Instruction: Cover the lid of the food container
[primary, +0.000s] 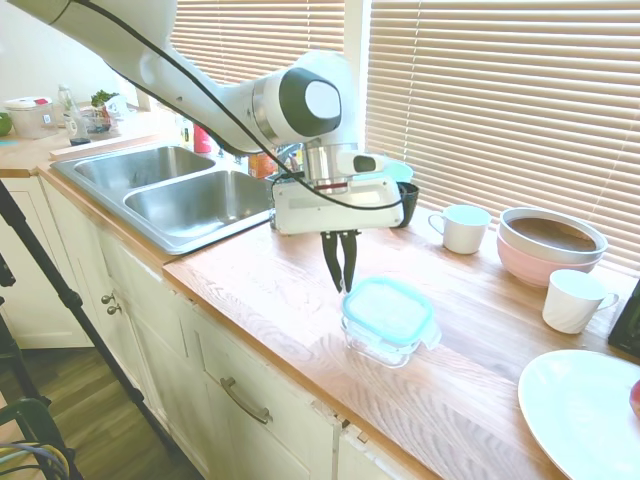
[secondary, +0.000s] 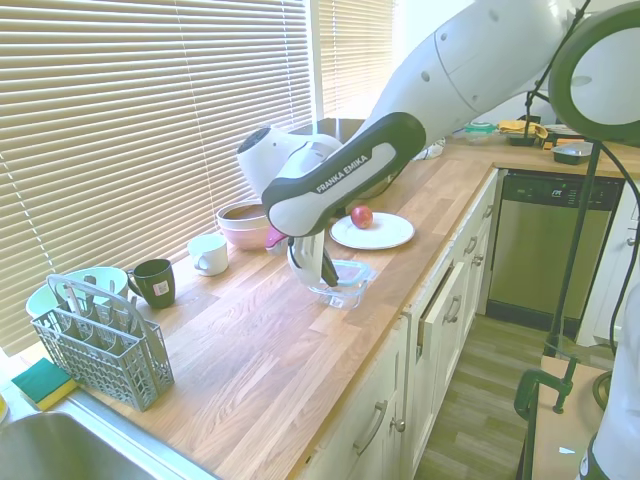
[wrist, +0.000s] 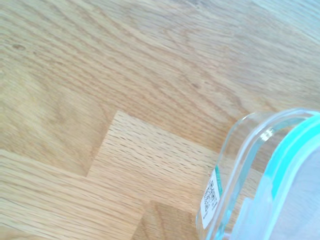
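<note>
Now, with the lid lying flat on the container at the counter's front, we should press it evenly, our gripper holding the lid by its tab, fingers nearly together, just beside its rim.

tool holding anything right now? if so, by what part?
The lid, by its tab. The tool hangs just beside the food container, its fingers close together with the lid's tab between them. The lid lies on top of the container, held by the tool.

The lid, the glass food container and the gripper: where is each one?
lid (primary: 388, 304): first exterior view, clear centre.
food container (primary: 368, 343): first exterior view, glass front wall.
gripper (primary: 340, 285): first exterior view, between fingertips.
</note>
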